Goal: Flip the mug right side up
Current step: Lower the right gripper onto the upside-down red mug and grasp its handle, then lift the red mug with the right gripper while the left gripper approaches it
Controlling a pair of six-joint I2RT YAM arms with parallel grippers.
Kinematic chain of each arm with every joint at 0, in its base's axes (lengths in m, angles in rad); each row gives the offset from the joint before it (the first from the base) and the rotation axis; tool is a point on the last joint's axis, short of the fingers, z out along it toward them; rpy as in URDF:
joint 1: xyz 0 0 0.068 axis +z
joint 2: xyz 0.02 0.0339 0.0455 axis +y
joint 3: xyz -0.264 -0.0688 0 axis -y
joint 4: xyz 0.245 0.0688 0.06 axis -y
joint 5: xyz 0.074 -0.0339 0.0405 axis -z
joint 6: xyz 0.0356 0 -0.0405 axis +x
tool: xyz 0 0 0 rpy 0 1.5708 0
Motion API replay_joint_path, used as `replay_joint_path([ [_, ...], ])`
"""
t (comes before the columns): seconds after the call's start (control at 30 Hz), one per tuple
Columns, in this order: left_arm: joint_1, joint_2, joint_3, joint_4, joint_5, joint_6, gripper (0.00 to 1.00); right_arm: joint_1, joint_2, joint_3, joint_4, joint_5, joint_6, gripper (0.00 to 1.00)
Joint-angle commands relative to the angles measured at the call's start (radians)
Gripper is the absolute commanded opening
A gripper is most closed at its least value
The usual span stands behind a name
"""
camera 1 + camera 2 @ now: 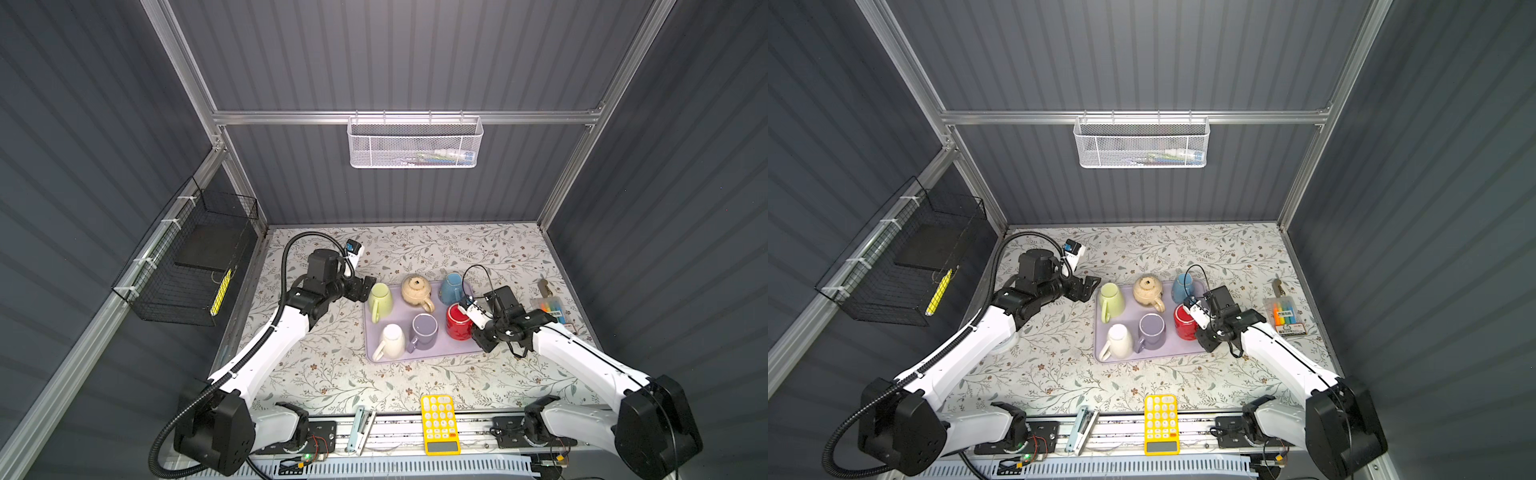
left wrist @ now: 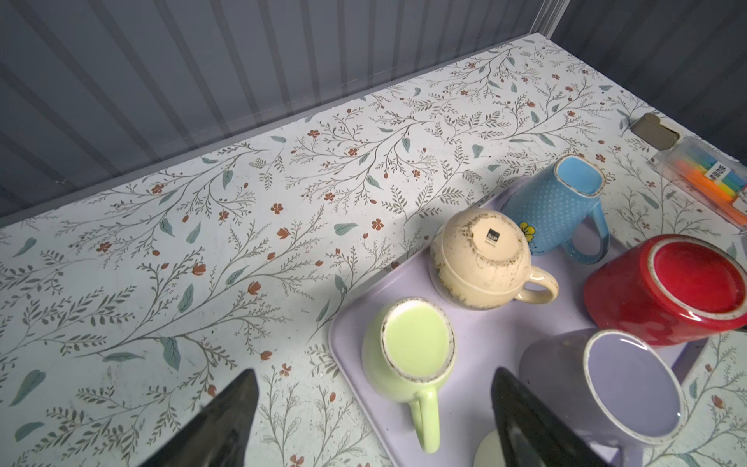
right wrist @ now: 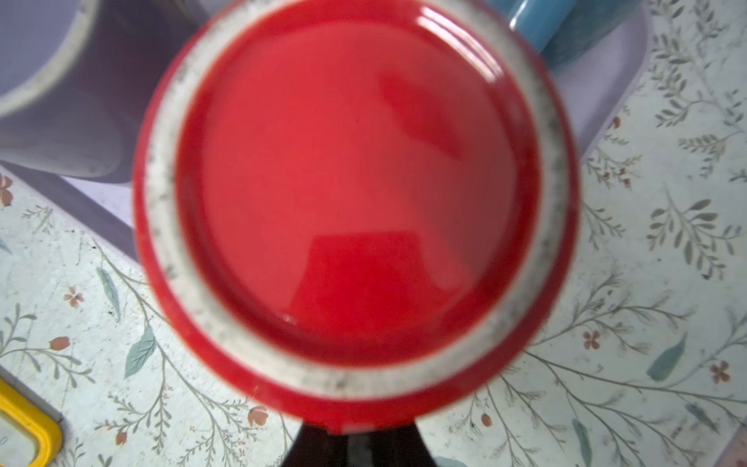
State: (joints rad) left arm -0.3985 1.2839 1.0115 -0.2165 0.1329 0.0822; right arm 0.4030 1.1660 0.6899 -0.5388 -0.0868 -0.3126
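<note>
Tilting base-up at the right edge of the lilac tray (image 1: 415, 360): red mug (image 1: 456, 323), gripped by the closed right claw (image 1: 472, 330). The left claw (image 1: 368, 286) is held open beside the green mug (image 1: 380, 297), above the counter (image 1: 328, 374).

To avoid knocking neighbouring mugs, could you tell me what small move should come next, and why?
Probably lift the red mug slightly off the tray: the right gripper looks closed on it, it sits base-up, and the purple mug stands close beside it.
</note>
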Motion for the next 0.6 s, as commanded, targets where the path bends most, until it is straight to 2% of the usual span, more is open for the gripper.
replay_joint_path([
  [0.0,0.002,0.038,0.074,-0.008,0.036,-0.019,0.89,0.006,-0.037,0.000,0.019,-0.023,0.022,0.02],
  [0.3,0.001,0.147,0.185,0.010,0.100,0.007,0.89,0.006,-0.126,0.023,0.001,-0.024,0.037,0.00],
  [0.57,0.001,0.133,0.137,0.086,0.160,-0.080,0.88,0.003,-0.192,0.056,0.038,-0.049,0.100,0.00],
])
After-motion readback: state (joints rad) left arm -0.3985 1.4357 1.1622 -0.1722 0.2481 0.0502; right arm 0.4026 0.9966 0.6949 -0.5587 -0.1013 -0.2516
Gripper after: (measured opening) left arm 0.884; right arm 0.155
